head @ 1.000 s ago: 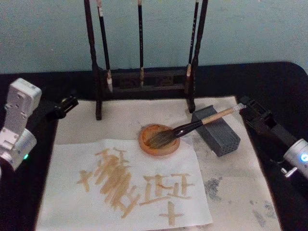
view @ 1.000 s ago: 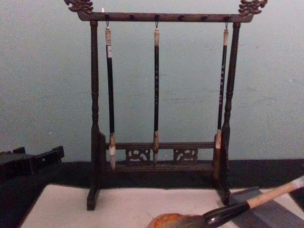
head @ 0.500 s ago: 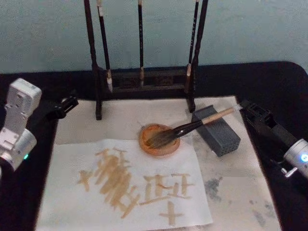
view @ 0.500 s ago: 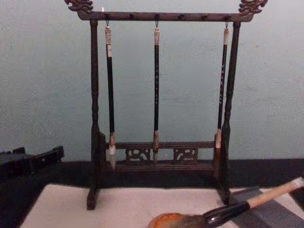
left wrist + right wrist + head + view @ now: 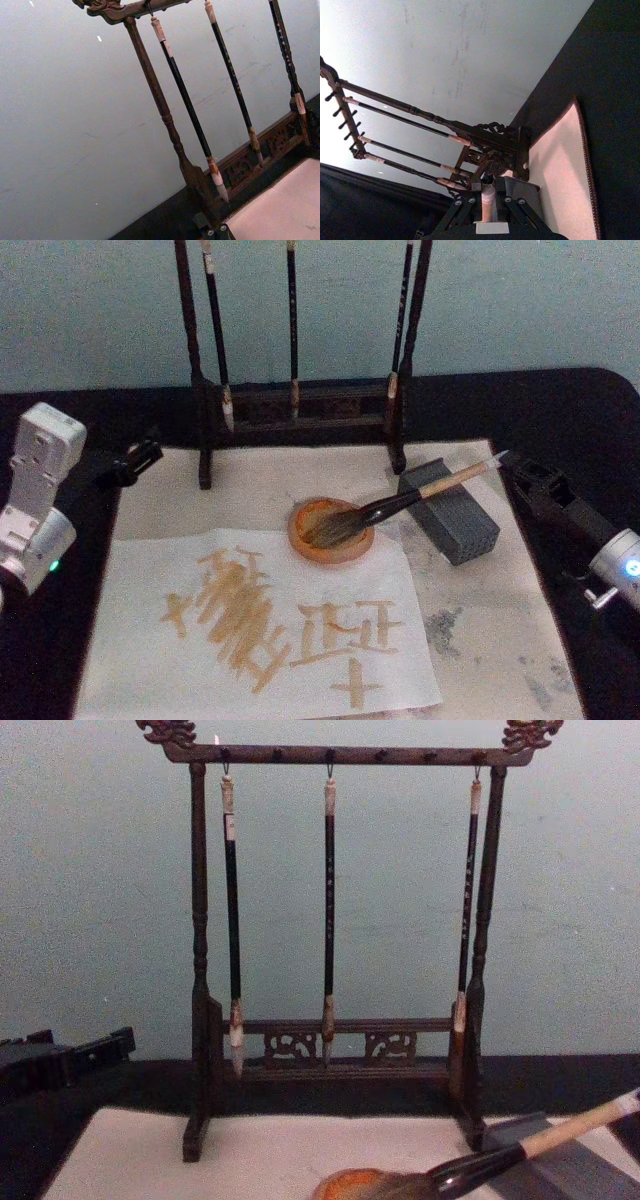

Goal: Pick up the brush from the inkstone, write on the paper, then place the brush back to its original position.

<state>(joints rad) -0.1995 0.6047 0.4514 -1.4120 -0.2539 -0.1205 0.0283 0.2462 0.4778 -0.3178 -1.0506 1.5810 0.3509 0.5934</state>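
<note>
The brush (image 5: 400, 502) lies slanted, its bushy bristles in the round orange inkstone (image 5: 305, 540) and its pale handle propped on a grey block (image 5: 455, 525). My right gripper (image 5: 518, 472) sits just beyond the handle's end, closed; in the right wrist view the handle tip (image 5: 487, 196) shows between the fingers (image 5: 465, 206). The paper (image 5: 140, 570) lies in front of the inkstone, covered with tan strokes. My left gripper (image 5: 143, 454) rests parked at the far left, fingers apart. The chest view shows the brush (image 5: 560, 1132) over the inkstone (image 5: 345, 1185).
A dark wooden rack (image 5: 300, 405) with three thin hanging brushes stands behind the inkstone. An off-white felt mat (image 5: 500, 640) with grey stains lies under everything on the black table (image 5: 560, 410).
My right gripper has closed at the brush handle's end. The brush stays on the inkstone and block. The left arm has not moved.
</note>
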